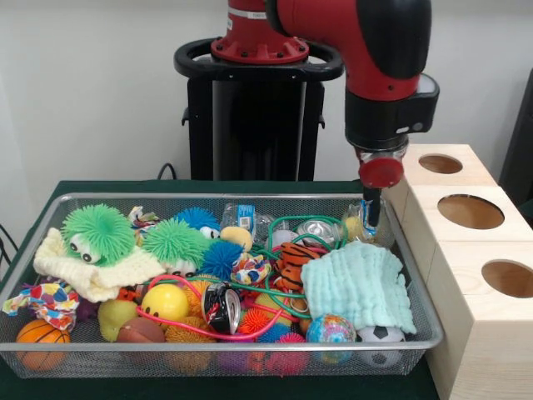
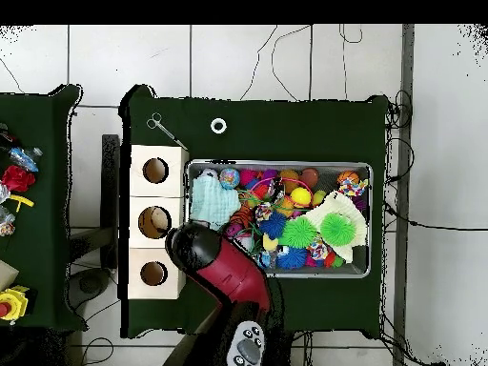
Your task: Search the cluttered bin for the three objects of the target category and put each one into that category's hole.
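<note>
A wire-mesh bin [image 1: 416,275] with a metal rim sits on the dark green surface [image 2: 286,124], heaped with mixed toys. Two fuzzy green spiky balls [image 1: 98,232] with googly eyes rest on a knitted cream cloth [image 1: 100,275] at the left; a soft, ribbed mint-green cloth [image 1: 360,287] lies crumpled at the right. Near the front are a smooth yellow smiley ball [image 1: 165,302], an orange basketball [image 1: 37,337], a glossy globe ball [image 1: 331,329] and a small football [image 1: 379,335]. A shiny metal can lies towards the far side and a black one nearer the front, looped by green and pink cords. Right of the bin stand three pale wooden boxes [image 1: 475,275], each with a round hole on top. The hand [image 1: 372,218] hangs at the bin's far right corner, just above the clutter; I cannot tell how wide it is spread or whether it grips anything.
</note>
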